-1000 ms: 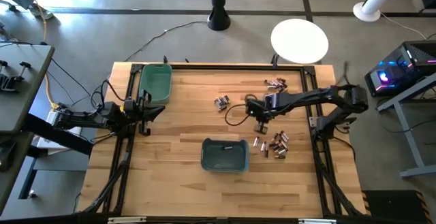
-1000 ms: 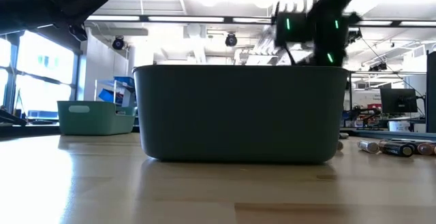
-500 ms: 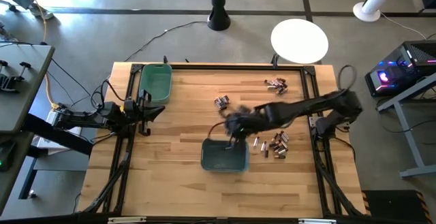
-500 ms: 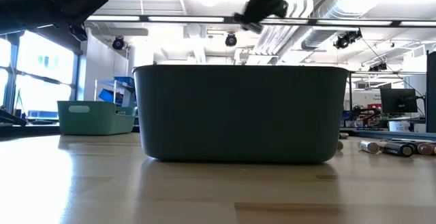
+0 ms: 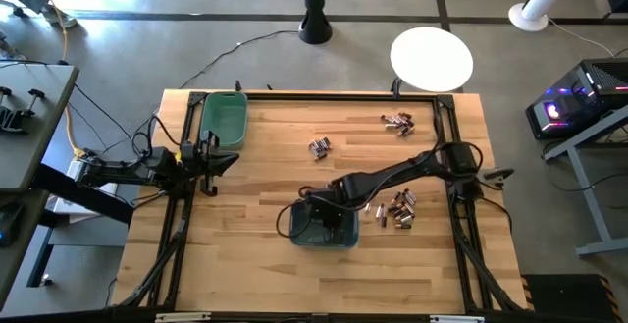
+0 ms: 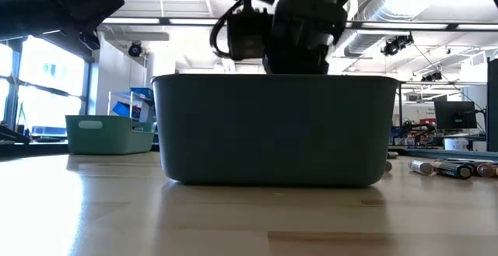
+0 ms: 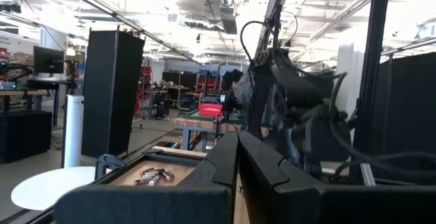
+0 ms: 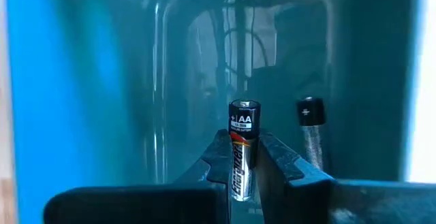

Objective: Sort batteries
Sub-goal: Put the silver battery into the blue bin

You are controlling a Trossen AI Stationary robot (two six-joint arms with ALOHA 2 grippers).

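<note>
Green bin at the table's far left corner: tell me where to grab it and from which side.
Take the green bin by the rim of one long side wall, coming straight down from above with one finger inside and one outside. It stands upright with its top open, so the thin wall edge is exposed. The body looks too wide to span, though that is a judgement.

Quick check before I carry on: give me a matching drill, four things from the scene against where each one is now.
Things:
1. right claw
2. left claw
3. green bin
4. AA battery

Places:
A. far left corner of the table
B. down inside the teal bin
C. pinched between two fingers
D. waiting beside the green bin

Pairs: 1-B, 2-D, 3-A, 4-C
</note>
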